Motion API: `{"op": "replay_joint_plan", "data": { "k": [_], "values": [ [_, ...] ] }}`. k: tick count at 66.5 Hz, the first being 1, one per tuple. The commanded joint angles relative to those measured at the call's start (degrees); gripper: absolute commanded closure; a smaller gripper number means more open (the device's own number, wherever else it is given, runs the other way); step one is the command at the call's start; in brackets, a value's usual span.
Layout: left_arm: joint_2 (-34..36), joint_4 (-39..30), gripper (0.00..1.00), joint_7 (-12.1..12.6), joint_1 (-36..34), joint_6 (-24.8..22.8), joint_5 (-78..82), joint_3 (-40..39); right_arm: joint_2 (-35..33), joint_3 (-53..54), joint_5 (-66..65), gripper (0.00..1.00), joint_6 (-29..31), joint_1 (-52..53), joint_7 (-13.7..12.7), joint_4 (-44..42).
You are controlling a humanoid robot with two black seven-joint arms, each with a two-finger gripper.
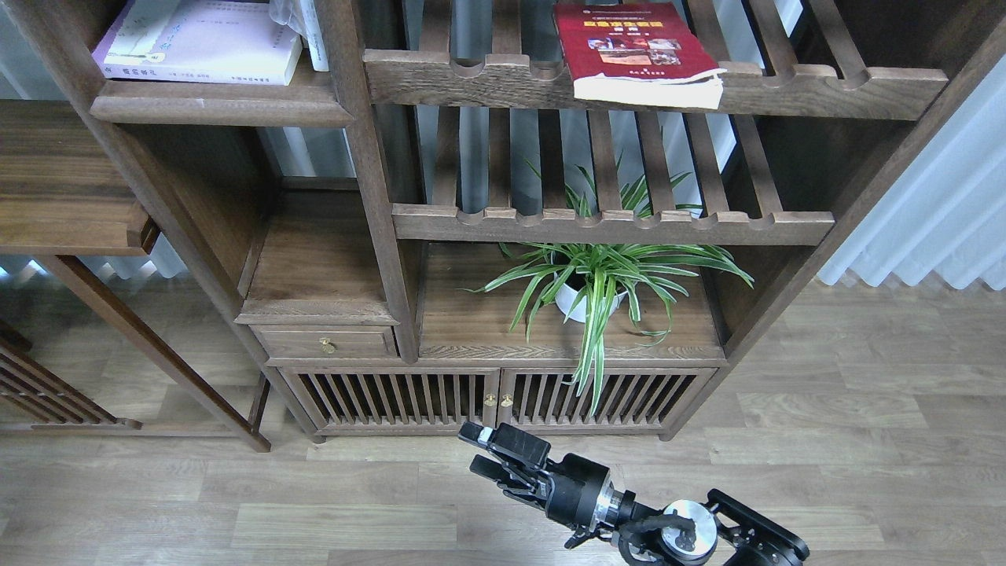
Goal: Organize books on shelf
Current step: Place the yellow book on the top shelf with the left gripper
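A pale lilac-white book lies flat on the solid dark-brown shelf at the top left. A pale yellow-green cover lies across its left part, cut off by the frame's top edge. A dark red book with photos lies flat on the upper slatted rack at the top middle, its pages overhanging the front rail. My right gripper hangs low over the floor in front of the cabinet doors, far below all the books. It is open and empty. My left gripper is out of view.
A potted spider plant stands on the low cabinet top under the lower slatted rack. A thick upright post splits the shelf bay from the racks. A white upright item leans by the post. A side table stands at left.
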Motion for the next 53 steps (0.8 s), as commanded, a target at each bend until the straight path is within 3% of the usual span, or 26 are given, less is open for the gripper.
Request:
{"op": "replay_joint_plan", "data": {
  "k": [1, 8, 15, 20, 33, 53],
  "values": [
    [-1.8, 2.4, 1.0, -0.9, 2.1, 0.0, -0.3, -1.2, 0.0, 0.0, 0.0, 0.01, 0.0, -0.2, 0.0, 0.0],
    [-4.2, 5.5, 1.0, -3.4, 2.8, 0.0, -0.3, -2.0, 0.0, 0.0, 0.0, 0.01, 0.0, -0.3, 0.0, 0.0],
    [-7.9, 8.6, 1.0, -8.5, 3.2, 0.0, -1.9, -2.8, 0.0, 0.0, 0.1, 0.01, 0.0, -0.3, 0.0, 0.2],
    [-9.5, 10.2, 1.0, -10.4, 3.6, 0.0, -2.5, -3.2, 0.0, 0.1, 0.1, 0.01, 0.0, -0.5, 0.0, 0.3],
    [-12.0, 11.2, 1.0, -12.8, 5.7, 0.0, -2.9, -3.6, 0.0, 0.2, 0.2, 0.01, 0.0, -0.9, 0.1, 0.3],
    [-14.1, 11.3, 1.0, -12.8, 8.6, 0.0, -2.9, -5.9, 0.0, 0.3, 0.3, 0.01, 0.0, -1.2, 1.1, 0.3]
  ]
}}
